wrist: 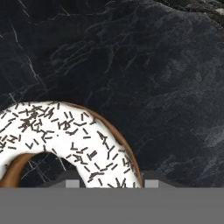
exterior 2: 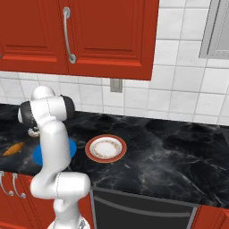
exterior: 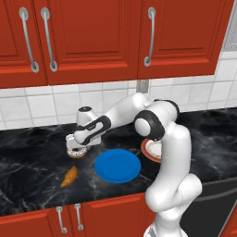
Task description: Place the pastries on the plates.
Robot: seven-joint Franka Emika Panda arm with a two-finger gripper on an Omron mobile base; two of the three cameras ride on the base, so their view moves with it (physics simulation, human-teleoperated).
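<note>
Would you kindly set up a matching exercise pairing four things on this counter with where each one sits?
1. white-iced ring donut with dark sprinkles
2. golden-orange crescent croissant
3. plain round blue plate
4. white-centred round plate with red-brown rim

a. bare, right of the blue plate
b. under the pincer
c. bare, in the middle
d. nearest the counter's front edge, far left

1-b, 2-d, 3-c, 4-a

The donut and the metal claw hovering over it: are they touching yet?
Cannot tell. In the hand view the gripper's fingertips straddle the iced donut band, but the bottom edge cuts off any contact or gap.
</note>
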